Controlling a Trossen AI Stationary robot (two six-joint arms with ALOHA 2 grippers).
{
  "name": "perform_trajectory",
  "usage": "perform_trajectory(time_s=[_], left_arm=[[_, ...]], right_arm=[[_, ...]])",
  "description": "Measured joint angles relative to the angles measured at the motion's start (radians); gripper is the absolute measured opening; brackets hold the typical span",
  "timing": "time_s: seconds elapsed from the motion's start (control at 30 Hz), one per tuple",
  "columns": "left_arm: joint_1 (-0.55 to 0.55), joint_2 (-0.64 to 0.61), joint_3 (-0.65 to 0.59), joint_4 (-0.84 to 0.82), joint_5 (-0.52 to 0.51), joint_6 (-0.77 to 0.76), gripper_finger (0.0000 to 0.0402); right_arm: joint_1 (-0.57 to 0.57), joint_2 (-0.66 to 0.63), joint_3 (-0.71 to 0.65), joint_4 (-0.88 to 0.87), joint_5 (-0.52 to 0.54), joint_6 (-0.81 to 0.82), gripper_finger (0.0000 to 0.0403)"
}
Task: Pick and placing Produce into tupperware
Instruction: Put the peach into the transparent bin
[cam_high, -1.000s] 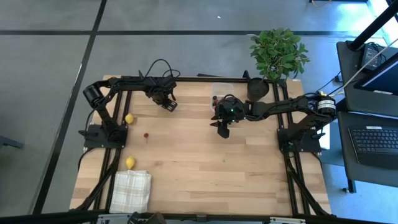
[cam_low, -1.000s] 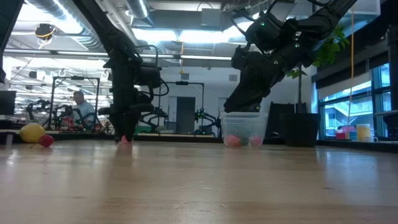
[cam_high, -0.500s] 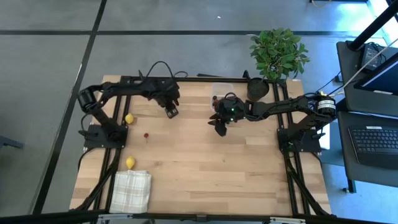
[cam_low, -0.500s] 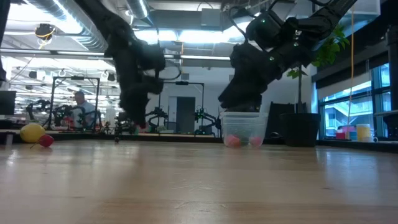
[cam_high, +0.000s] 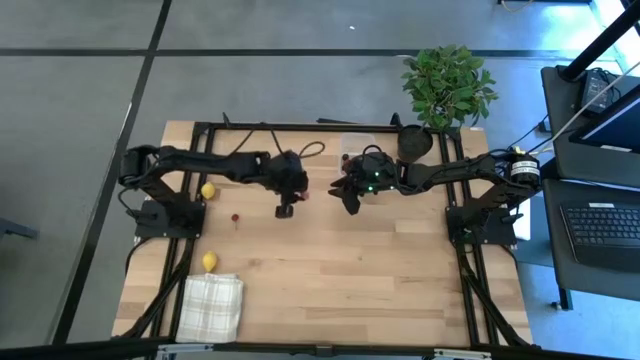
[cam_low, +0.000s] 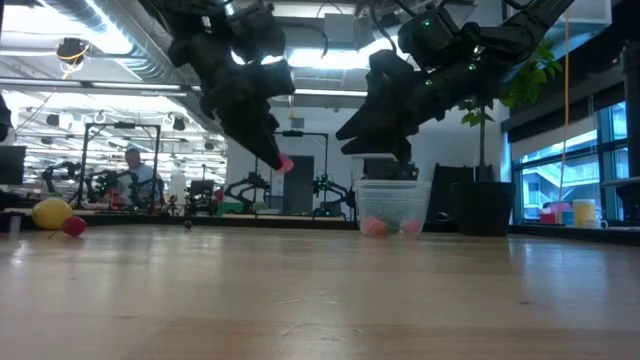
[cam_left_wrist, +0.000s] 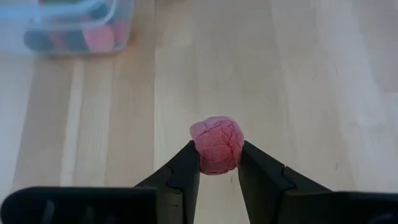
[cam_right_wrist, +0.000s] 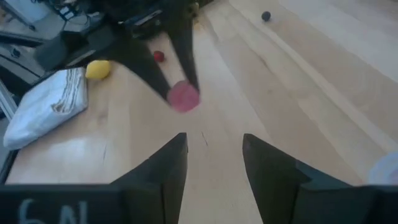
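one small pink-red berry piece (cam_left_wrist: 216, 144) we are finding clenched in the left gripper (cam_left_wrist: 217, 163), clear rounded plastic tupperware box (cam_left_wrist: 68, 28) lying ahead; right gripper (cam_right_wrist: 212, 155) empty, parted.

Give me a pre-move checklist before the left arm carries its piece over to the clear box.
1. Grip: ok. The left end effector is shut on the pink, wrinkled raspberry-like fruit piece, pinched on both sides.
2. Lift: ok. In the low view the piece hangs well above the light wooden table.
3. Target: ok. The small clear plastic box stands upright with pink pieces already inside.
4. Drop path: not ok. The right end effector, open and empty, hangs right next to the box, towards the left arm.
5. Box opening free: cannot tell; the right arm covers it from above.
6. Remaining produce: two small yellow lemons, a small red piece and a small dark round berry lie on the table.
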Motion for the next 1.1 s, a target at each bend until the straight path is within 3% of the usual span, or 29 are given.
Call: perform_trajectory(time_s=[0.33,0.43,0.83,0.97,1.1], left_arm=[[-0.136,0.001,0.0,0.07,-0.209,-0.001,0.0094],[-0.153,0.001,0.0,0.092,-0.228,0.022,0.0094],[-0.112,-0.033,-0.045,0.185,-0.214,0.073,0.0094],[-0.103,-0.1,-0.15,0.354,-0.213,0.08,0.0094],[-0.102,-0.154,-0.286,0.668,-0.198,0.127,0.0094]], right_arm=[[0.002,0.0,0.0,0.004,0.0,-0.038,0.0161],[0.002,0.0,0.0,0.009,-0.019,-0.038,0.0171],[0.002,0.0,0.0,0.01,-0.072,0.014,0.0287],[0.002,0.0,0.0,0.024,-0.071,0.039,0.0293],[0.004,0.0,0.0,0.062,-0.065,0.043,0.0293]])
